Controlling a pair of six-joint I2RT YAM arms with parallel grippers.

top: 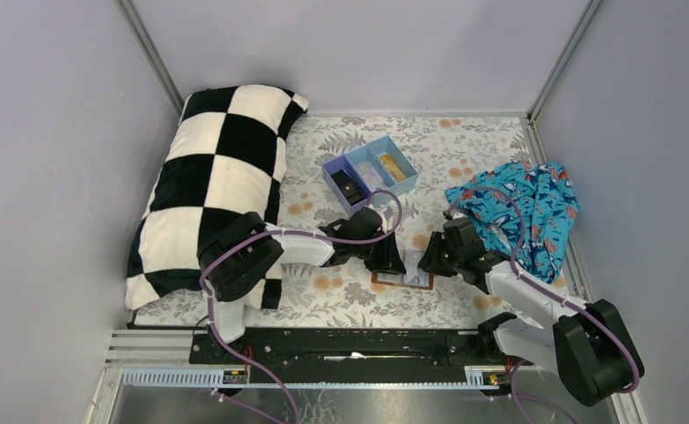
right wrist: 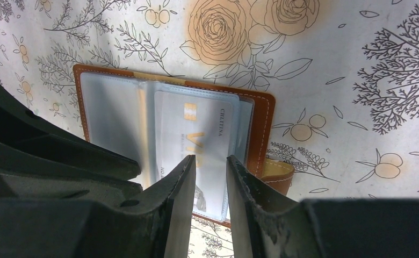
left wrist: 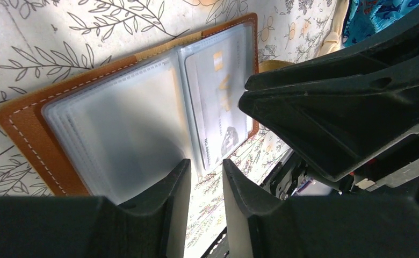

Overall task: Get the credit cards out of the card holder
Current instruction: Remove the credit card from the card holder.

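The card holder [top: 403, 280] lies open on the floral mat, tan leather with white stitching and clear plastic sleeves [left wrist: 127, 123]. A whitish credit card [right wrist: 196, 129] with a gold chip sits in one sleeve; it also shows in the left wrist view [left wrist: 218, 102]. A yellow-gold card [top: 394, 166] lies in the blue tray. My left gripper [left wrist: 206, 167] hangs just over the holder's near edge, jaws a little apart and empty. My right gripper [right wrist: 211, 164] hovers over the whitish card, jaws a little apart and empty. The two grippers face each other closely over the holder [right wrist: 261, 123].
A blue three-compartment tray [top: 372, 152] stands behind the holder, with a dark item [top: 352, 188] in one compartment. A black-and-white checked pillow [top: 208, 185] lies at the left. A blue patterned cloth [top: 522, 212] lies at the right. Walls enclose the mat.
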